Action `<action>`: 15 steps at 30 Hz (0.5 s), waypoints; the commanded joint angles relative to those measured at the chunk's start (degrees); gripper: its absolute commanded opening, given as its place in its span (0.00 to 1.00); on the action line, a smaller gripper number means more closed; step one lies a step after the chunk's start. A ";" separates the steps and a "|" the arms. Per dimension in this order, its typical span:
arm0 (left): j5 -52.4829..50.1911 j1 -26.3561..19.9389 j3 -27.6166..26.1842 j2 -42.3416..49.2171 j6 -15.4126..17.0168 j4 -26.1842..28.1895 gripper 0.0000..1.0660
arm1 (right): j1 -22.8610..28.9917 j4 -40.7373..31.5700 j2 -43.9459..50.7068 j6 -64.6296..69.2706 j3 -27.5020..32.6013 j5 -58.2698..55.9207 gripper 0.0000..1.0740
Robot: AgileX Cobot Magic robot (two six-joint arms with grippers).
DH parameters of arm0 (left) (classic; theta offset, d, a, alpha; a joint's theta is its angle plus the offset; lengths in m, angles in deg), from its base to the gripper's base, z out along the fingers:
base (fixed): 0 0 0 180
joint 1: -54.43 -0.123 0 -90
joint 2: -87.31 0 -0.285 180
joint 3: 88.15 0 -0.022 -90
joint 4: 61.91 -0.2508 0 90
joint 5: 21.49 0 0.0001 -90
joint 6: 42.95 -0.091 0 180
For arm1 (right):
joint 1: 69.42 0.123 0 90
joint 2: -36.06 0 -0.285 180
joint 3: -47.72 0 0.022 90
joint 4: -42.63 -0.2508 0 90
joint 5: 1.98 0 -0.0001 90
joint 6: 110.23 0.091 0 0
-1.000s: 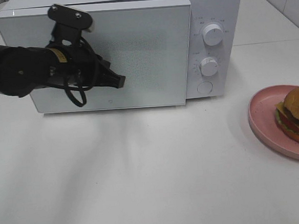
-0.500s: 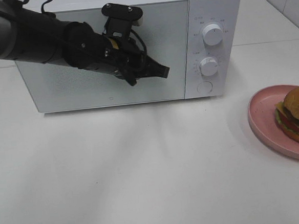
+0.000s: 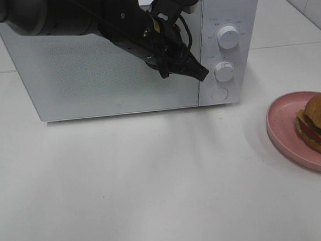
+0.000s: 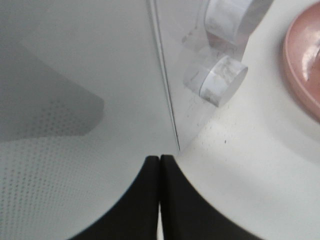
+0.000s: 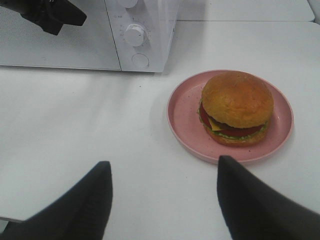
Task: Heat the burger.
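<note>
Reached in from the upper left as a thick black left arm (image 3: 70, 13), slanting downward to the black left gripper (image 3: 200, 73). Showed that gripper's two fingers (image 4: 142, 200) pressed together, nothing between them. Held the black right gripper (image 5: 162, 200) high, its two dark fingers (image 5: 82, 210) spread wide apart, empty.
</note>
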 commanded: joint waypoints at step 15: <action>38.85 0.52 -3.44 10.14 -0.63 -3.15 0.00 | -0.34 -0.06 1.49 -0.69 0.17 0.63 0.53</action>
